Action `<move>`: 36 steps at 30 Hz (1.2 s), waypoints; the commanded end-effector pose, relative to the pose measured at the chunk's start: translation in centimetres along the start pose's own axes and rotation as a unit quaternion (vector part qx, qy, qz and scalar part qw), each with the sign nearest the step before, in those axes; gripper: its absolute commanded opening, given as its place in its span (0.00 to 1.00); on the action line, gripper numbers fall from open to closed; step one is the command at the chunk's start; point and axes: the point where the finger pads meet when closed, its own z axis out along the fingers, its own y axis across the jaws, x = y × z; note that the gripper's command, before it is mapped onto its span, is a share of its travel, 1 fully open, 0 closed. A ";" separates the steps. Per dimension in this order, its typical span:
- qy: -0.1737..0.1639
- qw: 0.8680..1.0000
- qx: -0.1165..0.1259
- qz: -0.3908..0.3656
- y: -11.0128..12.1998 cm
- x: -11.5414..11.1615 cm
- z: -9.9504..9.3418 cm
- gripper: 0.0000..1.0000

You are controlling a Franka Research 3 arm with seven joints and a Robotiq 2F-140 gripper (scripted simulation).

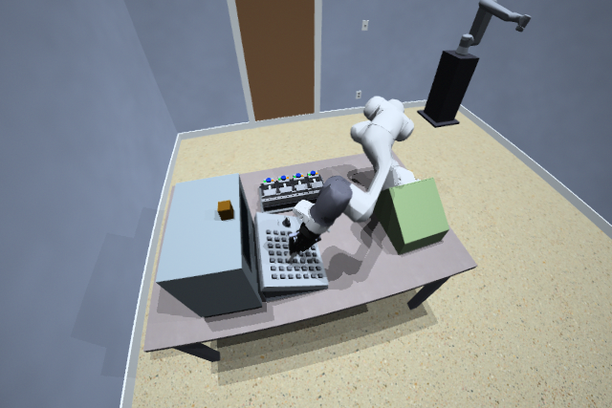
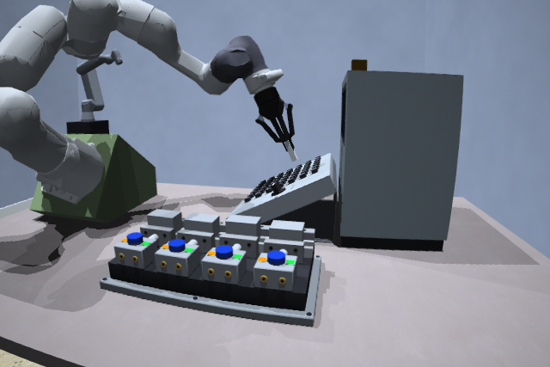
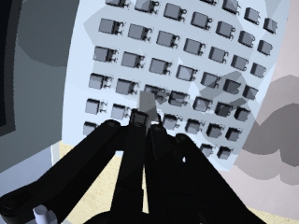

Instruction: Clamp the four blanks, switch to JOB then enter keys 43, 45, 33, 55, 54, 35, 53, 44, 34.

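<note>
My gripper (image 1: 291,259) (image 2: 291,156) (image 3: 144,103) is shut, with a light grey tip at its fingers and nothing else seen held. It points down just above the keys of the sloped key panel (image 1: 264,265) (image 2: 310,186) (image 3: 75,93). No key looks lit; the key names are too small to read. The black selector knob (image 1: 286,222) (image 2: 278,188) stands on the panel; its setting cannot be read. Grey blanks (image 2: 164,218) (image 2: 242,225) (image 2: 286,230) lie at the vise stations. Every blue valve (image 2: 134,237) (image 2: 223,251) (image 2: 276,257) has amber and green lenses lit beside it. The cabinet lamp (image 1: 225,209) (image 2: 358,64) looks dark amber, unlit.
The tall grey cabinet (image 1: 202,230) (image 2: 400,154) stands right beside the key panel. The vise base (image 2: 199,300) is beside the panel. A green block (image 1: 420,210) (image 2: 133,176) stands near the arm's base. A second arm on a black pedestal (image 1: 450,87) is farther off.
</note>
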 end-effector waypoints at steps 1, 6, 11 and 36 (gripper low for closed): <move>-0.013 1.000 0.008 0.001 1.8 1.5 -0.3 0.00; -0.013 1.000 0.008 0.001 4.2 3.9 -0.2 0.00; -0.013 1.000 0.008 0.001 4.2 3.9 -0.1 0.00; -0.013 1.000 0.008 0.001 4.2 3.8 2.0 0.00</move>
